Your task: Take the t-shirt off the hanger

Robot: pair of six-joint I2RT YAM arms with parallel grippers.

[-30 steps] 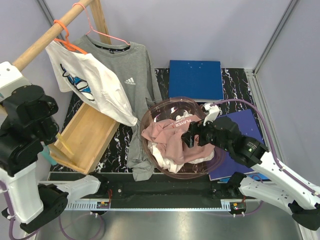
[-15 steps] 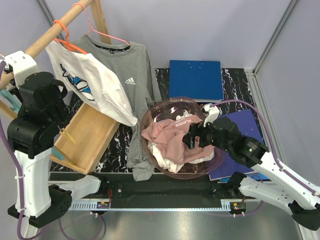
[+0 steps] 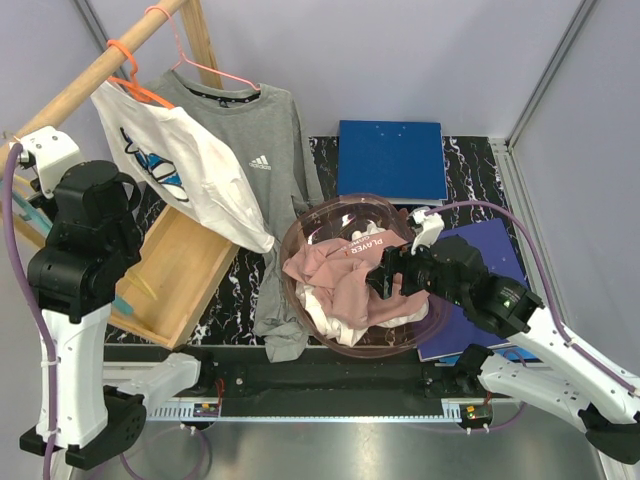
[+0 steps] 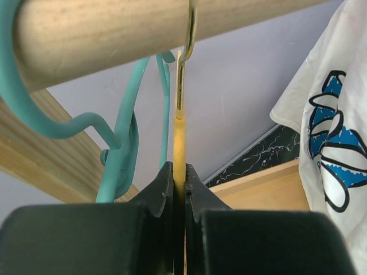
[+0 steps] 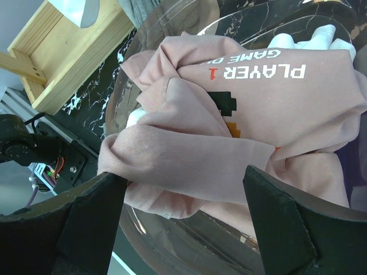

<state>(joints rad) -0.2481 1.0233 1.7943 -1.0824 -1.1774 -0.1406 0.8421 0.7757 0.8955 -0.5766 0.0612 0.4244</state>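
Clamped the left gripper point(image 4: 179, 172) tight on the flat stem of a yellow hanger point(image 4: 179, 134), its hook reaching up to the wooden rod point(image 4: 114, 28) beside a teal hanger point(image 4: 123, 143). Held the right gripper point(image 5: 183, 226), jaws spread wide and grasping nothing, over the pink t-shirt point(image 5: 229, 114) (chest print reading "PLAYER 1"), crumpled on top of white cloth point(image 5: 321, 37) in a clear bowl point(image 3: 296, 232) on the marbled table point(image 3: 470, 160). Hung a white t-shirt point(image 3: 185, 165) on an orange hanger point(image 3: 135, 88) and a grey t-shirt point(image 3: 262, 150) on a pink hanger point(image 3: 215, 72), both from the same rod, above a wooden tray point(image 3: 170, 275). Set beyond the bowl, a blue folder point(image 3: 392, 158).
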